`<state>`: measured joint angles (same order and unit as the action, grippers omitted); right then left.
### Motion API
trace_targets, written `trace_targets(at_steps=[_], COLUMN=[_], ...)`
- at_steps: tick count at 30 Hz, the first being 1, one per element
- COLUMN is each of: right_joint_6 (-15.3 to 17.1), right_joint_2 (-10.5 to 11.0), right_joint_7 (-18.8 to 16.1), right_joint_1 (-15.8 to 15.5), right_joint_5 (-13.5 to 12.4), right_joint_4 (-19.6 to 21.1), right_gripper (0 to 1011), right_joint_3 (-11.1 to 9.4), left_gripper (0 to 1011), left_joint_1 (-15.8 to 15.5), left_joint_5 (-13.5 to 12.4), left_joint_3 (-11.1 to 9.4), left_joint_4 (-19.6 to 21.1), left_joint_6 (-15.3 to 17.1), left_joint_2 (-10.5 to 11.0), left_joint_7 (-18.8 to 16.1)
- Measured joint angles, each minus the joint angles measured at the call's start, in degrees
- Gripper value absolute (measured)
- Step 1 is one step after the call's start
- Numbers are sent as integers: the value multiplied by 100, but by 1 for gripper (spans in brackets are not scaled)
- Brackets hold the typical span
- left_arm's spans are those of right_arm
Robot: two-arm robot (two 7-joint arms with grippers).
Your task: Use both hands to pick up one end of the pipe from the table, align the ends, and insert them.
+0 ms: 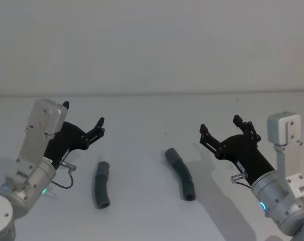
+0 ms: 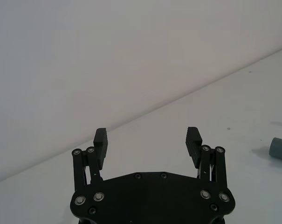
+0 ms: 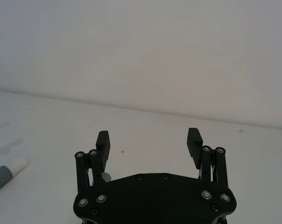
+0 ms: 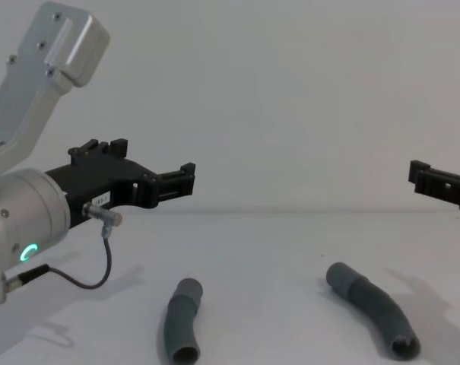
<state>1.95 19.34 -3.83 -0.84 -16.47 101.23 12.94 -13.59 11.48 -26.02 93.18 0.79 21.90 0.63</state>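
Observation:
Two dark grey smooth pipe pieces lie on the white table (image 1: 141,110). The left piece (image 1: 101,185) (image 4: 181,319) and the right piece (image 1: 180,173) (image 4: 370,308) are well over a hand's width apart, hollow ends toward me. My left gripper (image 1: 84,114) (image 2: 147,135) hovers open above the table, up and left of the left piece. My right gripper (image 1: 220,124) (image 3: 149,136) hovers open to the right of the right piece. Nothing is between either pair of fingers. A grey cuff end (image 2: 280,149) shows in the left wrist view. A cuff with a white tip (image 3: 5,171) shows in the right wrist view.
The table's far edge (image 1: 152,93) meets a plain white wall. A thin black cable (image 4: 85,281) loops under the left wrist. Bare table lies between and behind the two pieces.

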Motion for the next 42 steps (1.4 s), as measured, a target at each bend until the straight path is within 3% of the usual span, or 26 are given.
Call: trace_targets(at_steps=[34, 42], right_joint_6=[0, 0], right_joint_2=[0, 0], right_joint_7=[0, 0], right_joint_1=[0, 0], right_joint_5=[0, 0], right_joint_4=[0, 0], right_gripper=[1004, 1004], right_joint_3=[0, 0], left_gripper=[1001, 1001], left_joint_1=[12, 175], left_joint_5=[-2, -4], left_joint_3=[9, 53], left_joint_4=[18, 359], left_joint_6=[24, 555], left_joint_2=[0, 6], left_joint_7=[-1, -164])
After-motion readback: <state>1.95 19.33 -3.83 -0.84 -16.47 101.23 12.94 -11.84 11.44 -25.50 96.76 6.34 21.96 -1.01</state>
